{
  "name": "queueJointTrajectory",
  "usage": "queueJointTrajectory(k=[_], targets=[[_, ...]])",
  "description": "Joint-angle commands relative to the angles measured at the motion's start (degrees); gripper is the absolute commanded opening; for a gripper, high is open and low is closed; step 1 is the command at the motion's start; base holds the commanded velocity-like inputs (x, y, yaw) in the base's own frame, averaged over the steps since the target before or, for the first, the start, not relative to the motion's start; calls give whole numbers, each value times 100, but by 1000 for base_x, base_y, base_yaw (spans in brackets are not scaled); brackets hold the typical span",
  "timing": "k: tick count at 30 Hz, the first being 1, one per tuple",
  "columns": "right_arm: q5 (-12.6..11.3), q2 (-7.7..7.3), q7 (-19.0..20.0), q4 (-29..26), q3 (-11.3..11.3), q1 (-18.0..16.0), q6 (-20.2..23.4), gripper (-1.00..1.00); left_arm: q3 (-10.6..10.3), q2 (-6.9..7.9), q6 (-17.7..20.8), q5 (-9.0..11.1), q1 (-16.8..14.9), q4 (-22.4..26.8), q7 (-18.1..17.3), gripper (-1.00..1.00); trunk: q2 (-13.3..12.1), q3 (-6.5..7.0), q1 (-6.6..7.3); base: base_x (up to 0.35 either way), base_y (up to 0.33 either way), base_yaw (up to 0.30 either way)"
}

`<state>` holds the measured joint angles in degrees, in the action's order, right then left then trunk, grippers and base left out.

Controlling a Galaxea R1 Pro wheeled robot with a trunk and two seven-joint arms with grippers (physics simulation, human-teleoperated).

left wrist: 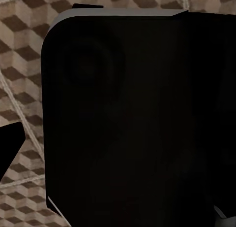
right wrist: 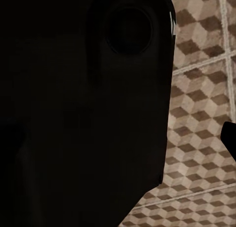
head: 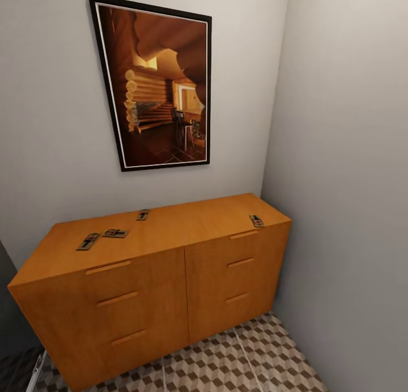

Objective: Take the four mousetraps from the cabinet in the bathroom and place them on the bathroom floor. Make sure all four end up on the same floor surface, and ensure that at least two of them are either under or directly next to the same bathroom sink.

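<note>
Soft, even light fills the head view; the cabinet (head: 153, 256) top glows warm, without glare or hard shadows. Straight lines lean outward toward the edges. Both wrist views are mostly blocked by black, unlit shapes, with slightly soft tiled floor (right wrist: 201, 89) around them.

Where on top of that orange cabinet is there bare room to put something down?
The cabinet top is bare across its middle, between the back mousetrap and the right-corner mousetrap, and along the front edge. The left end is crowded: two mousetraps lie close together there.
</note>
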<state>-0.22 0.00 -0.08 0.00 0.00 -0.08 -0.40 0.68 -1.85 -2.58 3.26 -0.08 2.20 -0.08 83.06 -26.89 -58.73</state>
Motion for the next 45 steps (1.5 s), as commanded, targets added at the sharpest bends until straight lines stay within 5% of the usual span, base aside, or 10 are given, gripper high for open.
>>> queueJointTrajectory(k=[1,31,45], targets=[[1,0,-1,0,4,-1,-2,100,3,-1,-15,34,-1,-1,-1,100,2,-4,0,0,0,0],[25,0,0,0,22,-1,6,100,33,0,-20,41,-1,8,17,100,2,-4,0,0,0,0],[250,0,-5,0,20,-1,-7,100,477,6,-16,34,-1,1,2,100,2,-4,0,0,0,0]])
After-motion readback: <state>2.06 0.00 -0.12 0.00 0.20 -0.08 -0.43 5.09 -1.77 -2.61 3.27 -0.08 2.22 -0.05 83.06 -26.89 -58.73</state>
